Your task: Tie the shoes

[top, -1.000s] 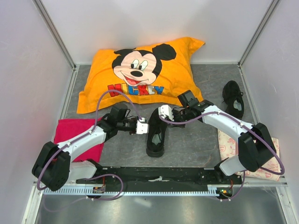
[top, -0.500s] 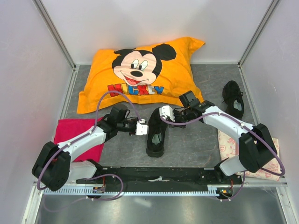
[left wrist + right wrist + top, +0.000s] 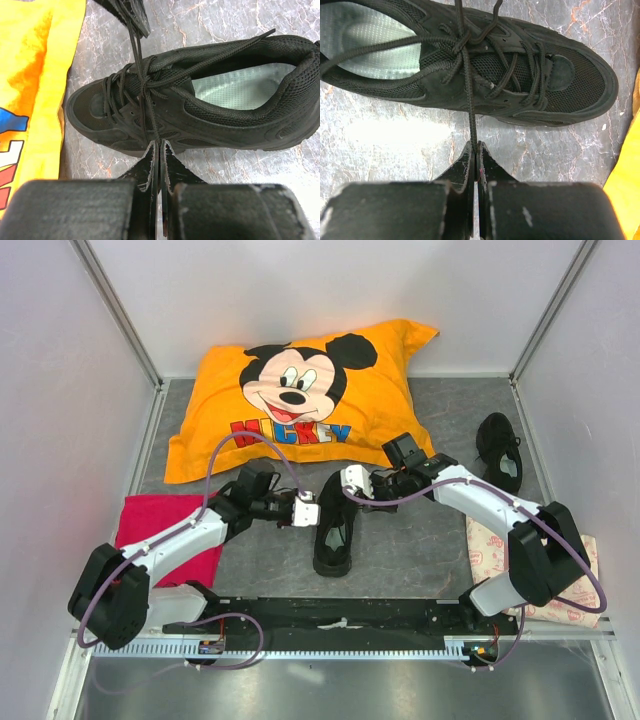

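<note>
While the black low-top lace-up sneaker (image 3: 335, 532) lies toe-away between them, the left gripper (image 3: 305, 512) and right gripper (image 3: 350, 480) flank it, equally near. Each is pinched closed on one thin black lace (image 3: 146, 107), taut across the sneaker's long axis.

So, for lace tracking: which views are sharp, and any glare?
Left wrist: shoe and lace sharp, the left gripper pinching it blurred at its base. Right wrist: lace sharp too in the right gripper, with a glare patch on the table. Top external: evenly lit, the lace too thin to resolve.
</note>
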Robot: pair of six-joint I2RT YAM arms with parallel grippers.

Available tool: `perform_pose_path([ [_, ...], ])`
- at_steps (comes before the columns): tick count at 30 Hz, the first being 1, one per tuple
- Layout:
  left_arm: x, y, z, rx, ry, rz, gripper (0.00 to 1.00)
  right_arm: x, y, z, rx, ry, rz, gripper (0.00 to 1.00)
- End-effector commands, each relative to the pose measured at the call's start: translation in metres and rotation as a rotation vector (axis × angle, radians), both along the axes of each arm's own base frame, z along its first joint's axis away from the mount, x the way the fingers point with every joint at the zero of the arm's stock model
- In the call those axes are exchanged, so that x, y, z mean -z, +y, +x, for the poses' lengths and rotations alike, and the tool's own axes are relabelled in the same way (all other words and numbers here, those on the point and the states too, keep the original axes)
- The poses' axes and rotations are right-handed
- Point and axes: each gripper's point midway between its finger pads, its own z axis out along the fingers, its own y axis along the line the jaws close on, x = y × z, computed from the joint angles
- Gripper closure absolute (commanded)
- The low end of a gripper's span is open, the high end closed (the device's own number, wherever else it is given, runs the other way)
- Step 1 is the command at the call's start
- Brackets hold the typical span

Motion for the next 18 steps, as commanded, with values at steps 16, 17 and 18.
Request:
perform_pose_path([
  [16,0.015,0.017,-0.001,-0.065,0.022,0.048,0.98,0.002,-0.027,0.002,0.023,-0.028,-0.050,1.00],
  [17,0.014,0.017,-0.004,-0.058,0.026,0.043,0.98,0.001,-0.026,0.000,0.023,-0.021,-0.043,1.00],
  [18,0.013,0.015,-0.006,-0.049,0.034,0.036,0.98,-0.001,-0.022,-0.001,0.022,-0.015,-0.027,1.00],
])
